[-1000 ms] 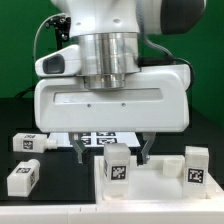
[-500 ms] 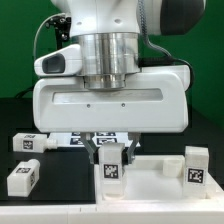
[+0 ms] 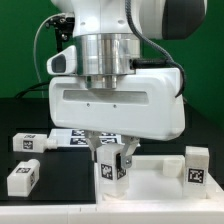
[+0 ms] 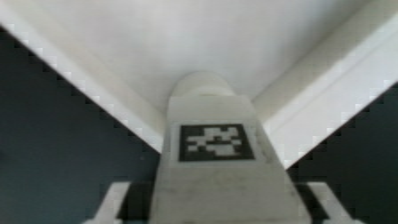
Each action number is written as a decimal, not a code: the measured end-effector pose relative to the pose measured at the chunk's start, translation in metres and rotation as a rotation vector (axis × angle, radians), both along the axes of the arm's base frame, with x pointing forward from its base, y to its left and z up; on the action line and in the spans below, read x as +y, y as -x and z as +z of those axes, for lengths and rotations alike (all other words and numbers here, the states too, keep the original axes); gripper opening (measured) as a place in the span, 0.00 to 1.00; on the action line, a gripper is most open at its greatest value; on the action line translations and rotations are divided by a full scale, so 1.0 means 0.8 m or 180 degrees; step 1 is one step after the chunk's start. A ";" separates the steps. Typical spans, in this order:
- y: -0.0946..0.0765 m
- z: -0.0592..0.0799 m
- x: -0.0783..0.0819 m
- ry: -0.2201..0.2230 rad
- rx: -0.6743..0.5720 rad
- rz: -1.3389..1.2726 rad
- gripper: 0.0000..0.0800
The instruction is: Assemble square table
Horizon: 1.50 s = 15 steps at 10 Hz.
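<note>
Green wall (image 3: 20, 50) noted behind the whole scene, plain and evenly lit. Black matte bench (image 3: 15, 112) runs beneath it. A dark cable is seen looping behind the arm at the exterior view's left.

White arm (image 3: 110, 40) fills the upper centre of the exterior view, its broad hand housing tilted down toward the exterior view's right.

Top (image 3: 155, 185) lies flat on the bench at the front, right of centre. In the wrist view the top (image 4: 196, 40) is seen as a pale sheet with raised edges against the dark bench.

Marker board (image 3: 68, 137) lies flat behind the hand, partly hidden by it.

Right leg (image 3: 195, 167) stands upright at the top's right edge, tag facing the camera. Whether it rests on the top cannot be told.

Two loose legs lie on the bench at the exterior view's left, well apart from the top: rear leg (image 3: 27, 143) and front leg (image 3: 22, 178).

Held leg (image 3: 113, 168) is clamped in the gripper (image 3: 112, 167) over the top's left part, tilted with the hand. Contact between its lower end and the top cannot be told.

In the wrist view the held leg (image 4: 217, 150) is centred, tag up, with the gripper (image 4: 217, 205) narrowed about it and pale fingers (image 4: 118, 200) flanking each side.
</note>
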State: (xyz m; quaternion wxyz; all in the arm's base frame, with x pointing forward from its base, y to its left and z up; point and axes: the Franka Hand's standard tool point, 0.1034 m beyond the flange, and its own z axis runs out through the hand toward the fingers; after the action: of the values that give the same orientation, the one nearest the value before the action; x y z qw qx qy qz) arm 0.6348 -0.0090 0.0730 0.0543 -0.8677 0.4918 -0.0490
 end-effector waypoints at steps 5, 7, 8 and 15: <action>0.000 -0.003 0.010 -0.0445 0.0166 -0.2104 0.36; 0.004 -0.005 0.013 -0.0249 0.0161 -0.1256 0.58; 0.003 -0.004 0.014 -0.0168 0.0122 -0.0666 0.74; 0.001 0.001 0.011 0.0269 -0.0014 0.2078 0.81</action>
State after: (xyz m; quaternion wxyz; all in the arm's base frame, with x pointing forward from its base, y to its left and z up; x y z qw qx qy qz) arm 0.6341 0.0000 0.0735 0.0321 -0.9809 0.1851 -0.0513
